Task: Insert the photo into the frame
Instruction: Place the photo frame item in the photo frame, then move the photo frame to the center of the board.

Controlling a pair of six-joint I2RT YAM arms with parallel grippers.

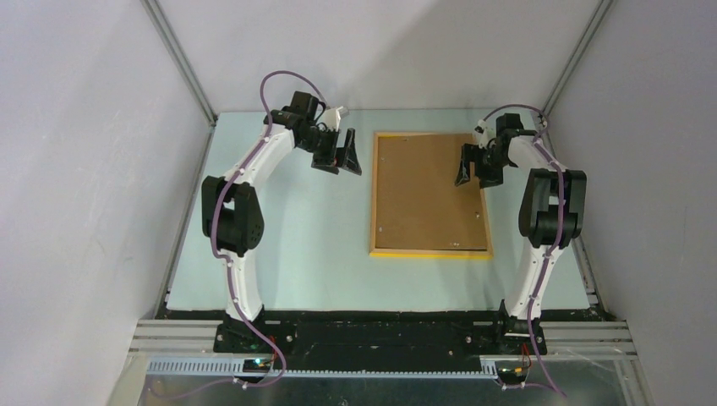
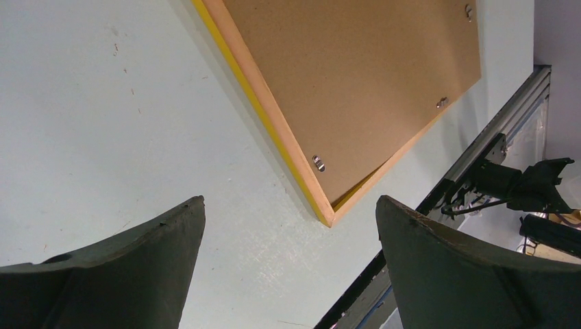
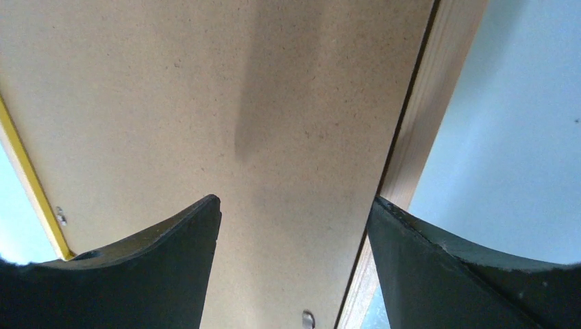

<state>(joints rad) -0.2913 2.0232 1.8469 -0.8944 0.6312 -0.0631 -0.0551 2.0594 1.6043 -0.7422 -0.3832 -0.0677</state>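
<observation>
1. The left hand (image 1: pixel 338 162) (image 2: pixel 291 205) has its two fingers spread wide, with nothing between them.
2. It hangs over a bare part of the pale surface (image 1: pixel 296 245) (image 2: pixel 103 103), to the left of the frame's far-left corner and apart from it.
3. The right hand (image 1: pixel 475 173) (image 3: pixel 294 202) is also spread and grips nothing.
4. It is poised over the far part of the frame's right side. In its wrist view one finger is over the brown board and the other over the wooden edge and the surface beyond it.
5. The frame (image 1: pixel 431 253) (image 2: pixel 267 103) (image 3: pixel 411 137) lies flat on the surface, back side up, between the two hands and nearer the right one.
6. Its long sides run away from the arm bases. The near edge and the left edge show yellow-orange.
7. A plain brown backing board (image 1: pixel 427 190) (image 2: pixel 363 68) (image 3: pixel 205 89) lies askew on the frame, not fully seated in it.
8. Small metal clips (image 2: pixel 318 163) (image 3: pixel 308 319) stand on the board just inside the frame's edges.
9. In the left wrist view the frame's near-left corner falls between the two fingers, well off from them.
10. The photo cannot be made out in any view. Whether it lies beneath the board cannot be told.
</observation>
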